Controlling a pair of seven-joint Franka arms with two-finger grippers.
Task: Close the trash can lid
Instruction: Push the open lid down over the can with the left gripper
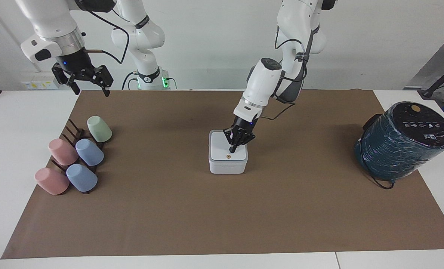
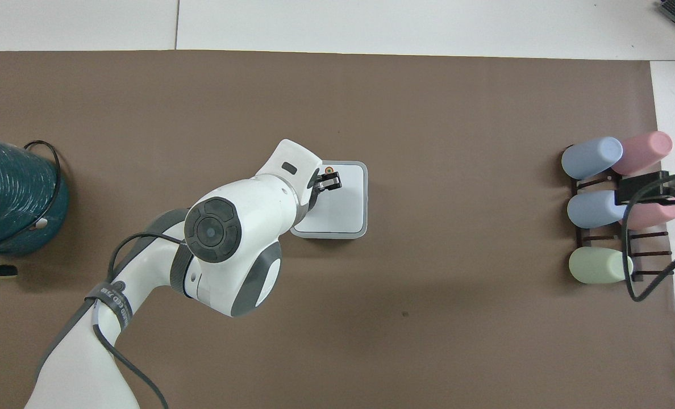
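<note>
On shut lid [image 1: 224,147], left end effector [image 1: 232,150]

White table [image 1: 12,123], brown mat [image 1: 222,209], plain white wall [image 1: 207,37], perhaps daylight

Brown mat [image 1: 177,209] on white table [image 1: 16,123]

White lid [image 1: 225,146] flat on trash can [image 1: 227,165]
</note>
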